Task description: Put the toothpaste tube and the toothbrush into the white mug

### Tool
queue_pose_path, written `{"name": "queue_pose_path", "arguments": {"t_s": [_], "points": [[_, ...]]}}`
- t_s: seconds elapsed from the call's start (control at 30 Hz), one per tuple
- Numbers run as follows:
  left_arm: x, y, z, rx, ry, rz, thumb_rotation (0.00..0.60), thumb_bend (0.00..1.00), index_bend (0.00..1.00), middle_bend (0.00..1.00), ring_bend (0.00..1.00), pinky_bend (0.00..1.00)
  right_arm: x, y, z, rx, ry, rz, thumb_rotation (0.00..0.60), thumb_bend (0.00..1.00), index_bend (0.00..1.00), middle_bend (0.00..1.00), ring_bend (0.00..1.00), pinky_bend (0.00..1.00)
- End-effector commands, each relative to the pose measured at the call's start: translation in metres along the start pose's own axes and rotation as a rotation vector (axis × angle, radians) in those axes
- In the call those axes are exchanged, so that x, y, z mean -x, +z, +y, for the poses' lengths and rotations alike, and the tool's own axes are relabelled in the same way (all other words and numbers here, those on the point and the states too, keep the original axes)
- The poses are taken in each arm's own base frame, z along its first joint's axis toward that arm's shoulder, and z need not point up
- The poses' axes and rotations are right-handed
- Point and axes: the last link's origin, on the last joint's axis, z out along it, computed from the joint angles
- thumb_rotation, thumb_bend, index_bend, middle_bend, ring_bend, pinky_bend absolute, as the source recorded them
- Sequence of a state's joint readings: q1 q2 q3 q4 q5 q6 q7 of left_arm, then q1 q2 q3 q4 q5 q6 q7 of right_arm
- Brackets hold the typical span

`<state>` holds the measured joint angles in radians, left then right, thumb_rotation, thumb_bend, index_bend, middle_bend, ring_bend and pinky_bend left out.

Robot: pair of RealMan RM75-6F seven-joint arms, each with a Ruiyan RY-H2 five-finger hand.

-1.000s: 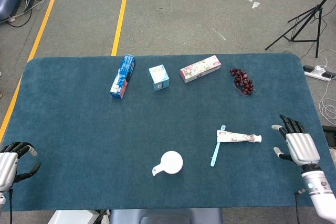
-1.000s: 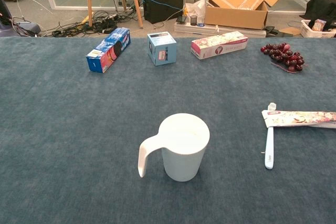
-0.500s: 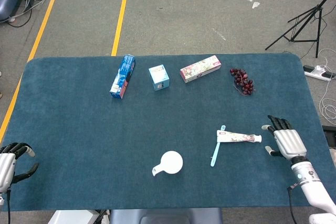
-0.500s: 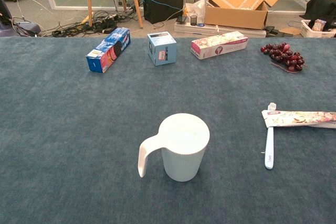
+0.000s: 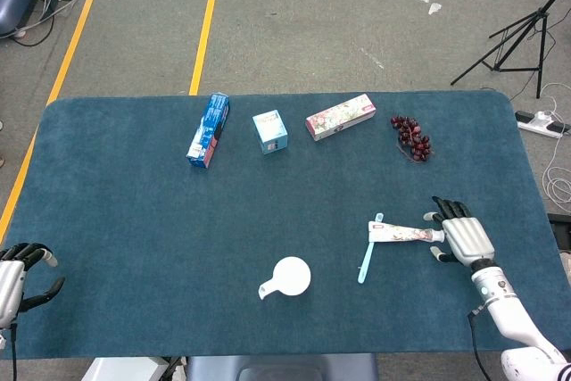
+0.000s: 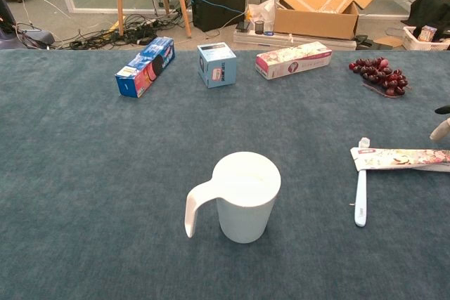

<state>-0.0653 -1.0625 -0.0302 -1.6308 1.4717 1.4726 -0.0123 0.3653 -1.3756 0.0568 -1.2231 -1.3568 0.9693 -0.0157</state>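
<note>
The white mug (image 5: 290, 276) (image 6: 243, 195) stands upright near the table's front, handle toward the left. To its right lies the flowered toothpaste tube (image 5: 405, 235) (image 6: 399, 159), cap end pointing right. The pale blue toothbrush (image 5: 367, 253) (image 6: 361, 192) lies under the tube's flat left end, running toward the front. My right hand (image 5: 462, 236) hovers open just right of the tube's cap, fingers spread; only two fingertips show in the chest view. My left hand (image 5: 18, 269) hovers at the table's front left corner, fingers loosely curled, holding nothing.
Along the back of the blue table (image 5: 134, 220) lie a blue box (image 5: 208, 129), a small light-blue box (image 5: 269, 131), a long flowered box (image 5: 339, 117) and a bunch of dark grapes (image 5: 412, 137). A tripod (image 5: 526, 33) stands on the floor beyond the right edge.
My right hand has moved left and forward across the table, from near the right edge to just beside the tube's cap. The left hand has drifted slightly left.
</note>
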Motion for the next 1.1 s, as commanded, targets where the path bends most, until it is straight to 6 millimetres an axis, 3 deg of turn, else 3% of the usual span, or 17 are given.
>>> {"name": "queue_pose_path", "arguments": {"t_s": [0.03, 0.77, 1.1], "points": [[0.0, 0.0, 0.0, 0.0, -0.001, 0.001, 0.6, 0.25, 0.5, 0.4, 0.31, 0.33, 0.002, 0.004, -0.005, -0.01, 0.003, 0.0, 0.6, 0.22, 0.32, 0.0, 0.0, 0.08], [-0.003, -0.003, -0.001, -0.007, -0.004, 0.008, 0.6, 0.25, 0.51, 0.4, 0.31, 0.33, 0.015, 0.022, -0.017, -0.016, 0.035, 0.03, 0.6, 0.31, 0.52, 0.03, 0.0, 0.08], [-0.003, -0.003, -0.002, -0.011, -0.002, 0.007, 0.6, 0.25, 0.51, 0.4, 0.31, 0.33, 0.003, 0.018, -0.02, -0.037, 0.048, 0.068, 0.6, 0.33, 0.57, 0.04, 0.0, 0.08]]}}
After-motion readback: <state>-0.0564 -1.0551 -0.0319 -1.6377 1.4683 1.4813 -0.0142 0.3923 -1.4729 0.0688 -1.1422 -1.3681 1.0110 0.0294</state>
